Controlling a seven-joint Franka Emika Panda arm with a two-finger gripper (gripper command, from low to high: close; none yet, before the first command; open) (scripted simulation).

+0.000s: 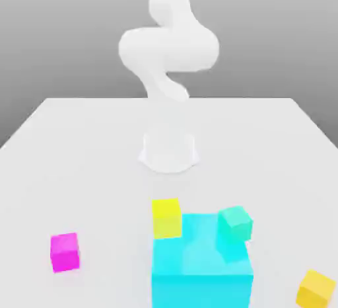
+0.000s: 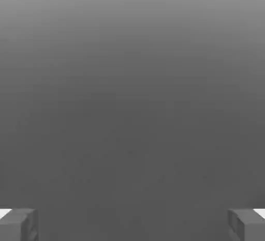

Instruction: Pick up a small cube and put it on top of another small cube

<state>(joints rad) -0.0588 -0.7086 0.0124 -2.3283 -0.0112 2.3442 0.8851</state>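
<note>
- Five coloured things are in the exterior view: four small cubes and one large cyan block (image 1: 202,291), on the near part of a white table (image 1: 99,168).
- The small magenta cube (image 1: 65,252) is at the exterior view's left, well apart from the block.
- One yellow cube (image 1: 167,219) overlaps the far left corner of the block's top, and a teal-green cube (image 1: 236,224), turned a little, overlaps its far right part; if they touch it, I cannot tell.
- One orange-yellow cube (image 1: 315,290) is near, at the exterior view's right.
- The white arm (image 1: 168,49) rises behind them, farther in the scene.
- In the hand view, the gripper (image 2: 132,225) is wide open, with nothing between its fingers, before a plain grey background.
</note>
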